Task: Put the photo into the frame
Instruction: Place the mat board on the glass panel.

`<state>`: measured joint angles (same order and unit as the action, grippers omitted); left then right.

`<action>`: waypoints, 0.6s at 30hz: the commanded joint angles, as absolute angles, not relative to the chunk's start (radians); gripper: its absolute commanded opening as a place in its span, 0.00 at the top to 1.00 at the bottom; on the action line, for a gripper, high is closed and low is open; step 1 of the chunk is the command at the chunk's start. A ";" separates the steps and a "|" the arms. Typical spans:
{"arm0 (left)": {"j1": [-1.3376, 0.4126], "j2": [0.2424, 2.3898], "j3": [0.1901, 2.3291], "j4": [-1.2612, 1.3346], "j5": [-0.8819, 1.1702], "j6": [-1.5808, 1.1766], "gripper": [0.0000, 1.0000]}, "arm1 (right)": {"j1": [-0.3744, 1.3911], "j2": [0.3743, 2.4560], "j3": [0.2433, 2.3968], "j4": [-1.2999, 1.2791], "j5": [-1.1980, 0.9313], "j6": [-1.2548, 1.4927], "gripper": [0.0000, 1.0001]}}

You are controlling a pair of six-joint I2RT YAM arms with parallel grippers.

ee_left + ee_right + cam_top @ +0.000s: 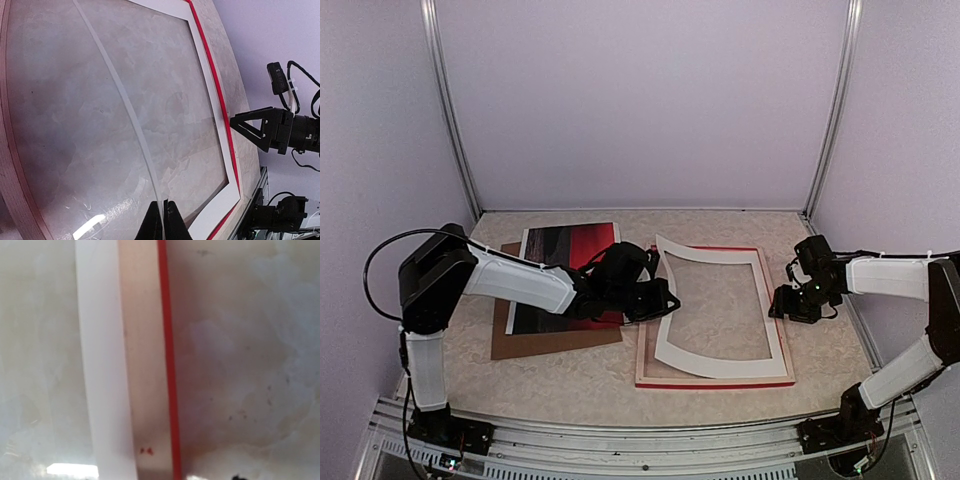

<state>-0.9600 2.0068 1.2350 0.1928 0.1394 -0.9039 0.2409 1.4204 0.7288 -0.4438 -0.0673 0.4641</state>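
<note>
**White mat sheet and brown backing board on a marbled table**

A white mat sheet (720,365) (215,210) (102,365) with a rectangular opening is seen right of centre on the beige marbled table top (570,390) — its left side is bowed up off the surface, while its right strip lies flat. A plain brown backing board (550,345) is laid flat left of centre, partly covered, with only its near and left margins shown. The space is enclosed by pale lilac walls (640,100) — metal posts (450,110) are set at the back corners, and a ribbed metal rail (650,440) is fixed along the near edge.
</note>
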 commanded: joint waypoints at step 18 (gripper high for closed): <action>-0.944 2.040 1.274 0.135 0.106 -0.860 0.63 | 0.242 1.408 0.768 -0.477 -0.057 0.450 0.39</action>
<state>-0.9501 2.0300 1.2533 0.1604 0.1257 -0.8803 0.2409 1.4220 0.7452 -0.4526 -0.0662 0.4606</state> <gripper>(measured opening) 0.350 0.607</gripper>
